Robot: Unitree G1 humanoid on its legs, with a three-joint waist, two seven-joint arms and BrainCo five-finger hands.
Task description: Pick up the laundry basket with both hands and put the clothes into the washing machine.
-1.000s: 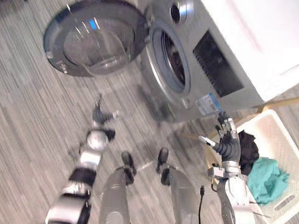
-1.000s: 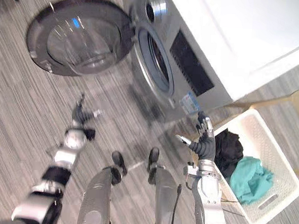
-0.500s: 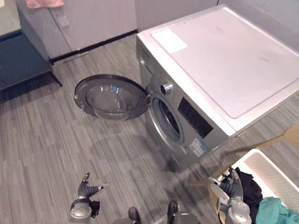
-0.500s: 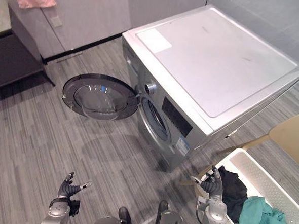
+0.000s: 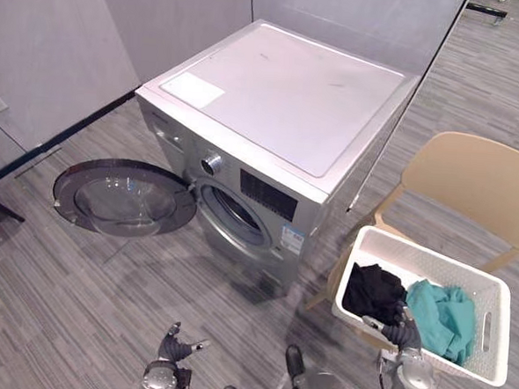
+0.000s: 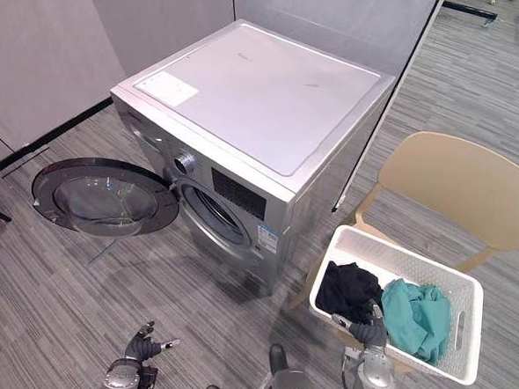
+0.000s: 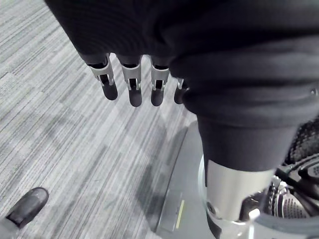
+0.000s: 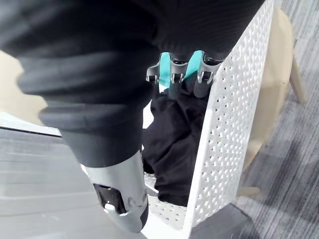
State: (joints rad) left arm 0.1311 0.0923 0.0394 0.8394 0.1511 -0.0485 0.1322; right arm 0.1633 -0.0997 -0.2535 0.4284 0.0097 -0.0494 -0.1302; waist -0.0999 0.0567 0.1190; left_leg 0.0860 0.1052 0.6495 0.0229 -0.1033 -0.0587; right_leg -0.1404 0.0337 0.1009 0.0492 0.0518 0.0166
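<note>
The right hand (image 5: 401,335) holds its fingers (image 8: 172,75) straight and empty at the near rim of the white basket (image 5: 432,259). The basket sits on a chair beside the washing machine (image 5: 283,95), holding black clothes (image 5: 373,290) and teal clothes (image 5: 443,313). The left hand (image 5: 173,346) is relaxed above the floor (image 5: 50,305).

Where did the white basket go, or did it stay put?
No. The basket stays at the tan chair, right of the washing machine, holding the clothes. The camera moved, not the basket.
</note>
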